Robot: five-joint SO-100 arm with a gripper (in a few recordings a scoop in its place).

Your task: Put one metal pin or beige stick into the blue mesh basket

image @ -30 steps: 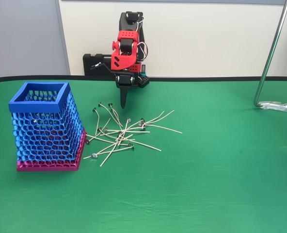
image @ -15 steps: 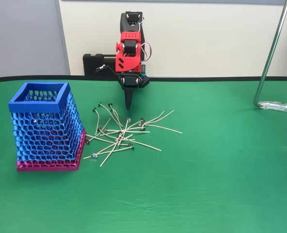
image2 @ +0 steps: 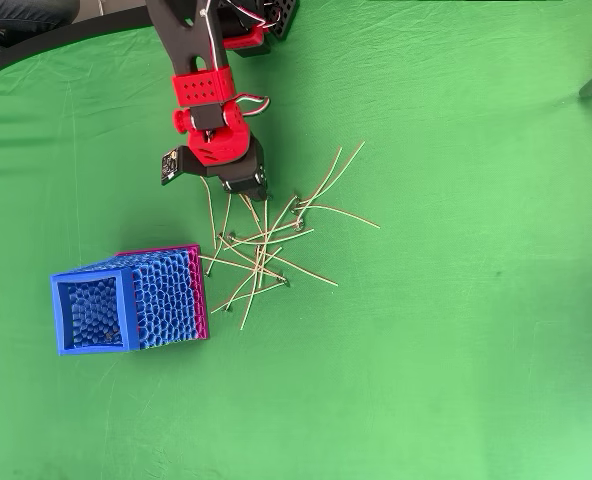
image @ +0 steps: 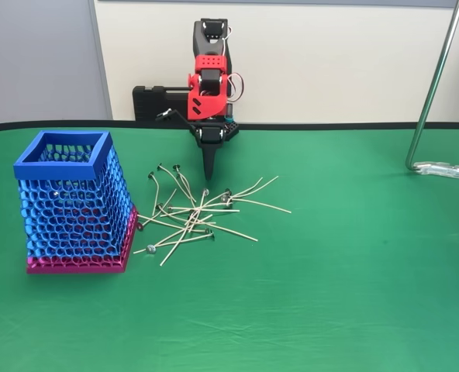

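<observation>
A green cloth [image: 353, 294] covers the whole table, wrinkled here and there. On it, toward nine o'clock in the fixed view, stands the blue mesh basket [image: 73, 203], upright on its wider pink base, its square rim open to the top; in the overhead view [image2: 126, 298] it sits at about seven o'clock from the arm.

The red and black arm [image: 208, 85] rises at twelve o'clock from the far edge of the table, bent down so that its gripper [image: 209, 167] points at the cloth just behind the pile. Seen from the front the fingers look drawn together into one dark point, with nothing between them — from overhead the gripper [image2: 246, 185] hangs at the pile's eleven o'clock edge, above the nearest heads.

A bent metal stand [image: 435, 93] comes down at two o'clock in the fixed view, its foot resting on the cloth well apart from everything else.

The beige sticks [image: 194, 213] lie in a loose, crossed heap between gripper and basket, at four o'clock from the basket's rim. They overlap so much that hardly a single one lies free; a few stray ends reach out toward three o'clock. The nearest ends lie just beside the pink base.
</observation>
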